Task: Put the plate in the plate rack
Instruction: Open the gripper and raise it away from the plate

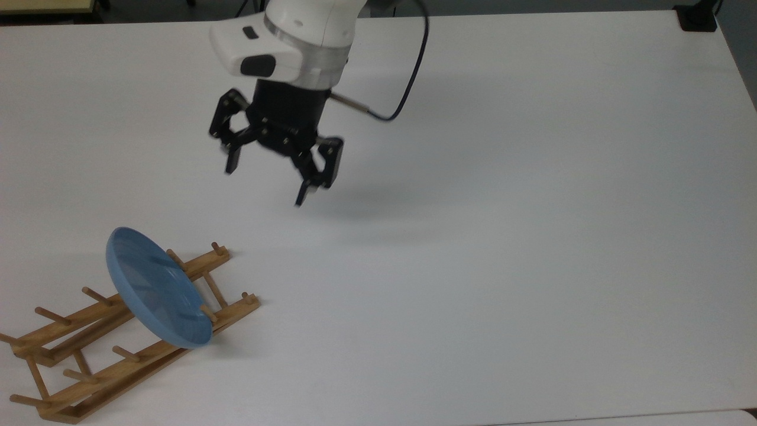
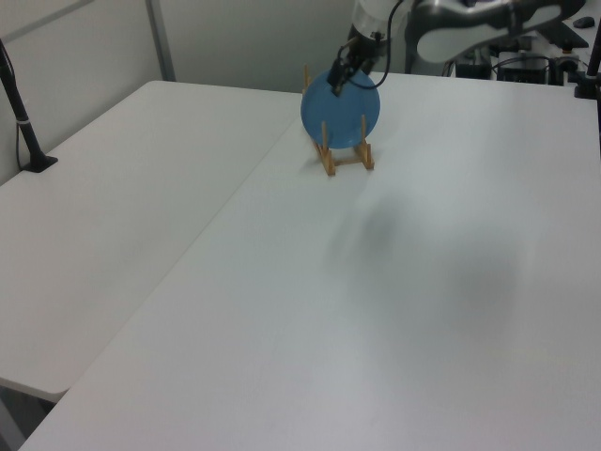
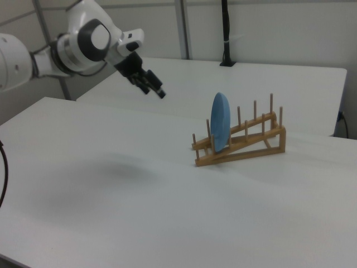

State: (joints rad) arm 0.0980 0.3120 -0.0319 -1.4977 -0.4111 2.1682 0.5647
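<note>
Glossy light-blue plate (image 1: 155,290), round and shallow with a raised rim and faint concentric rings, standing on edge in the plate rack (image 1: 89,349), slotted between upright dowels near the rack's low end and leaning slightly against the pegs. Seen edge-on in the right view (image 3: 220,122) as a thin blue lens; seen nearly face-on in the left view (image 2: 340,108) as a full disc. Rack of light-brown wood (image 3: 245,142): two long parallel rails joined by thin crossbars, round pegs rising in pairs, the whole frame sloping upward away from the plate. Matte white worktop (image 1: 502,236) beneath the rack, smooth and plain. Gripper (image 1: 267,178) well apart from the plate, hanging in the air above the worktop, black linkage jaws spread wide and holding nothing, below a white and silver wrist with a dark cable looping off it. In the right view, gripper (image 3: 152,87) up and to the right view's left of the rack.
</note>
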